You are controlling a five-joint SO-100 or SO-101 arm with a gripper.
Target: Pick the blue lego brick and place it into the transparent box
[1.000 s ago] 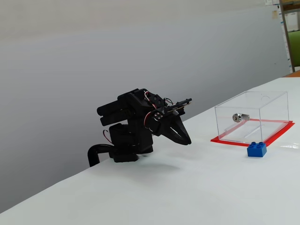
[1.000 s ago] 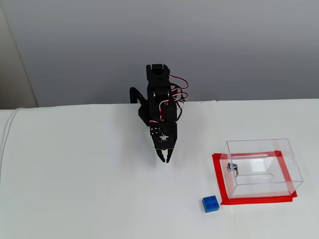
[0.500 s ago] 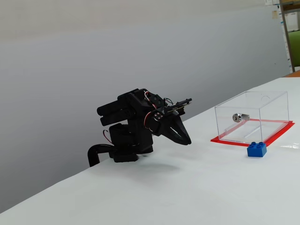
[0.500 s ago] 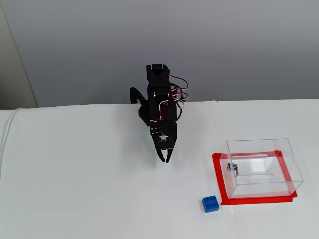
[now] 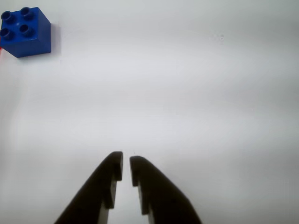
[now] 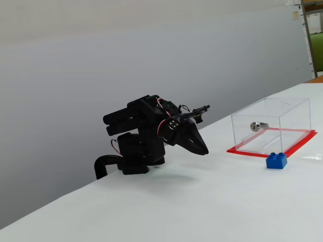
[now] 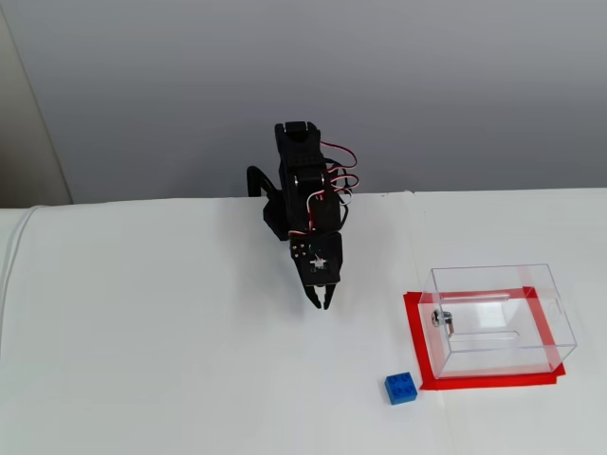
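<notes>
The blue lego brick (image 5: 25, 31) (image 6: 276, 160) (image 7: 401, 389) lies studs up on the white table, just off the red base plate of the transparent box (image 6: 272, 126) (image 7: 498, 322). The box stands upright with a small silver cylinder on one wall. My black gripper (image 5: 126, 161) (image 6: 203, 151) (image 7: 322, 303) hangs low over the table, well short of the brick, with nothing between its fingers. Its fingers are nearly together, a thin slit between them. In the wrist view the brick sits at the top left corner, far from the fingertips.
The arm's black base (image 6: 133, 156) (image 7: 299, 180) stands at the table's back edge by the grey wall. A red plate (image 7: 417, 341) frames the box's foot.
The gripper has swung slightly toward the brick's side, to the right in both fixed views. Brick and box have not moved.
</notes>
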